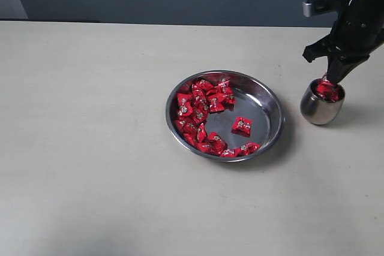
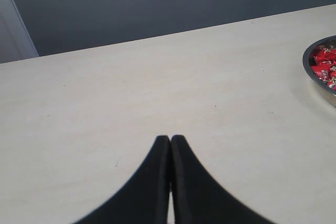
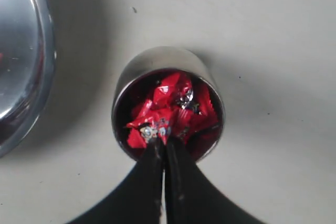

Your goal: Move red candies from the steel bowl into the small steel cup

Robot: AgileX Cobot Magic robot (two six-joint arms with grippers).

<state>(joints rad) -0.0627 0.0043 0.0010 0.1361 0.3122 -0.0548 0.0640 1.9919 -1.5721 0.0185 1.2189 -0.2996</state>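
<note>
The steel bowl (image 1: 265, 112) sits mid-table, with many red candies (image 1: 201, 115) piled in its left half and one apart at the centre. To its right stands the small steel cup (image 1: 321, 110), holding several red candies (image 3: 178, 90). My right gripper (image 1: 332, 80) hangs directly over the cup's mouth; in the right wrist view the right gripper (image 3: 164, 142) is shut on a red candy (image 3: 152, 125) pinched at its tips just inside the rim. The left gripper (image 2: 170, 139) is shut and empty above bare table, far left of the bowl (image 2: 310, 72).
Pale tabletop runs back to a dark wall. The bowl's rim (image 3: 44, 51) lies a short gap from the cup (image 3: 157, 56). The left arm is outside the exterior view.
</note>
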